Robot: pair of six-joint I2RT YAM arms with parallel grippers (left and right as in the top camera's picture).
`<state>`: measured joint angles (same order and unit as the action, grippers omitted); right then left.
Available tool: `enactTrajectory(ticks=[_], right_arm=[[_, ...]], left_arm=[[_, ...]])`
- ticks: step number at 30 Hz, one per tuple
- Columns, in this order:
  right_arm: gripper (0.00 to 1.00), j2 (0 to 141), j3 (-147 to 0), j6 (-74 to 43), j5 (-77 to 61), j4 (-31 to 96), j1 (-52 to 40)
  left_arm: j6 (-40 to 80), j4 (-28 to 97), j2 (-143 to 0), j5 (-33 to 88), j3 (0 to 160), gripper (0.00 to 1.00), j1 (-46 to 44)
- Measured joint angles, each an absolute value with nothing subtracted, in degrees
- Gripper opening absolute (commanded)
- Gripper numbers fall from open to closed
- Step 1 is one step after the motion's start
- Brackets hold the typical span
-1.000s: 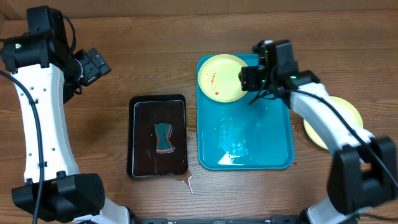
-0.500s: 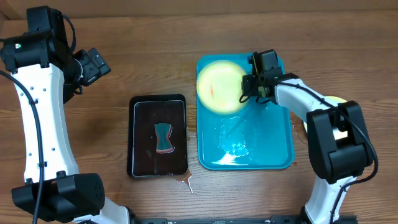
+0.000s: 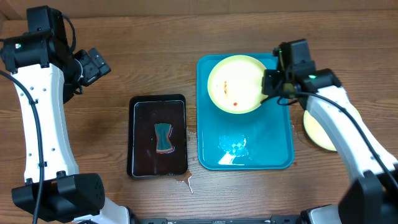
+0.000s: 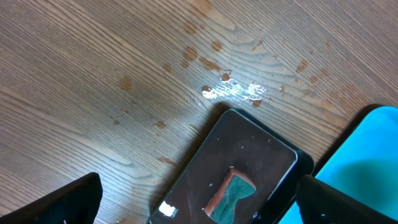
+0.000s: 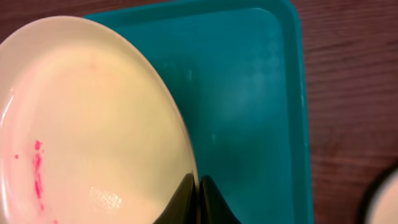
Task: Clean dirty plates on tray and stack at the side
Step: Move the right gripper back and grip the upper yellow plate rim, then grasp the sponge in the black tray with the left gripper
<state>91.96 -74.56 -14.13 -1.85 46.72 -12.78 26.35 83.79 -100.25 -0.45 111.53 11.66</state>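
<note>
Brown wood-grain tabletop (image 3: pixel 124 62) carries a turquoise tray (image 3: pixel 277 155), its long axis running from far edge to near in the overhead view. Over its far half sits a round, shallow, pale yellow-green plate (image 3: pixel 236 84) with small red marks. Being round, it has no long axis. The right gripper (image 3: pixel 270 84) pinches its right-hand rim, fingers pressed together on the edge. Whether the plate rests on the tray or hangs above it I cannot tell.

The right wrist view shows the pinch up close and a pink streak on the plate's left side. The overhead view shows water (image 3: pixel 233 146) pooled in the tray, a second plate (image 3: pixel 317 130) on the table just right of it, and the left gripper (image 3: pixel 102 61), spread wide, well apart. A black tray (image 4: pixel 249 162) holds a sponge (image 4: pixel 231 193).
</note>
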Motion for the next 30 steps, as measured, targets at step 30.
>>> enactTrajectory(ticks=[30], right_arm=[[0.38,90.7,-60.7,-24.5,1.7,50.2,-17.0]], left_arm=[[19.0,90.1,-100.2,15.9,111.4,0.73,8.5]])
